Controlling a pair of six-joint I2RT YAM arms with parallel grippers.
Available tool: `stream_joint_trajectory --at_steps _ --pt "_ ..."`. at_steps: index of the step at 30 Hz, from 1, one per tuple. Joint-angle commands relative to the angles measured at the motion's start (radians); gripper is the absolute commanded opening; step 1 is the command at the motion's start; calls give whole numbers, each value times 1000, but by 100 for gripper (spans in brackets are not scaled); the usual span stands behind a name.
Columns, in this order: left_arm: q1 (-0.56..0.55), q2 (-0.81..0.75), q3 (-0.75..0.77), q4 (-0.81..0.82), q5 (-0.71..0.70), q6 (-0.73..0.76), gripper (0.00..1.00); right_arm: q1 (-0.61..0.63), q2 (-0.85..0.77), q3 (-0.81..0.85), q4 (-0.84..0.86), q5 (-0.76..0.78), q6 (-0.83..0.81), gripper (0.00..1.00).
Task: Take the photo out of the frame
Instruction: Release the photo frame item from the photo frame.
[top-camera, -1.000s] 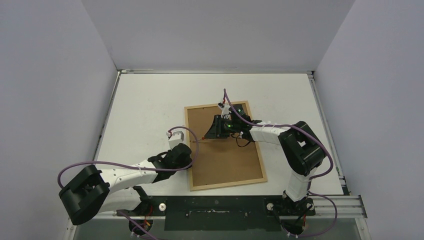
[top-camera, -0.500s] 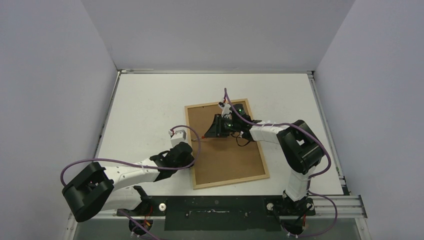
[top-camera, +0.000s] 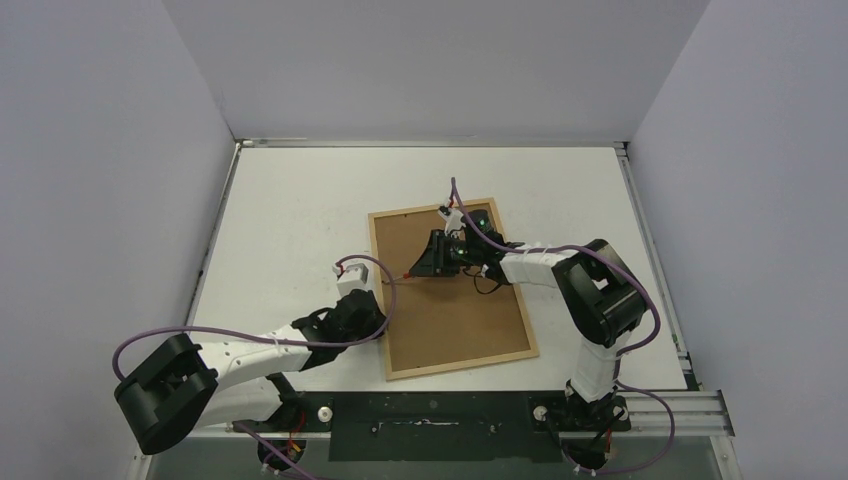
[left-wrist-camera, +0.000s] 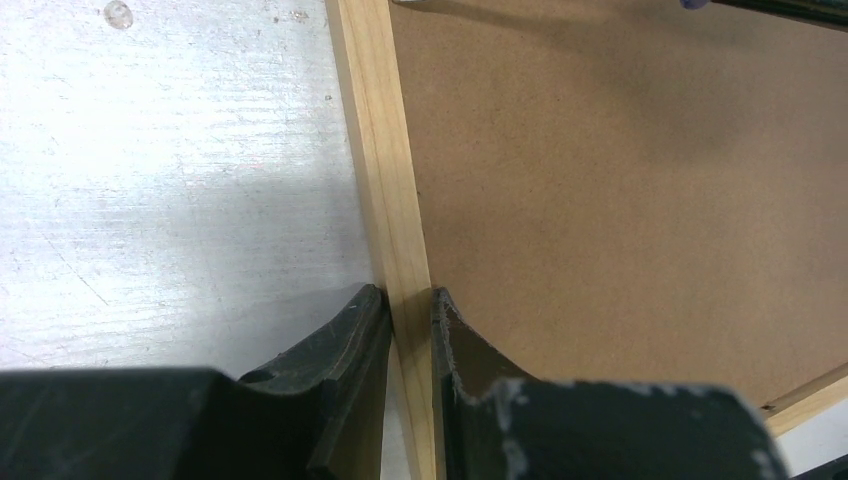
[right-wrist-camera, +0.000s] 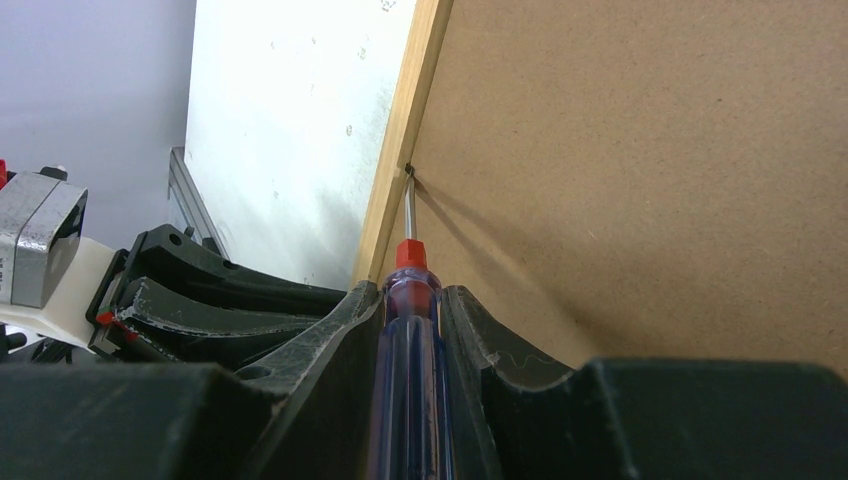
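Nearest to us, the left claw (left-wrist-camera: 408, 300) is closed on the frame (left-wrist-camera: 385, 150). Its two fingers pinch the thin wooden rail from both sides, at about 8 o'clock of the frame as the top view shows it. The frame lies flat and face down on the worktop (top-camera: 290, 220), a little toward 3 o'clock from the middle, with the brown backing panel (top-camera: 455, 310) turned up. We cannot see the photo; we judge that it lies under this panel.

Farther, over the 11 o'clock part of the panel, the right claw (right-wrist-camera: 410, 295) is closed around a screwdriver (right-wrist-camera: 412, 350) with a blue handle and a red collar. The shaft points toward 9 o'clock. Its tip touches a small dark clip (right-wrist-camera: 410, 168) at the inner edge of the same rail.

We think the frame is light and quite stiff, but the moulding is thin, so it may twist or slide on the smooth worktop when the tool pushes. A hold across the rail, as the left claw has, seems right to steady it. The panel looks rigid but thin, and it is best lifted at a free edge after the clips are turned. The photo is probably flexible and easily creased, so it should be taken by a border.
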Motion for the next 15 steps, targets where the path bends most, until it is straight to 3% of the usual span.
stream_joint_trajectory --at_steps 1,15 --pt "-9 2 -37 -141 94 25 0 -12 -22 -11 2 44 -43 0" --pt "-10 54 -12 -91 139 89 0 1 27 -21 78 42 -7 0"
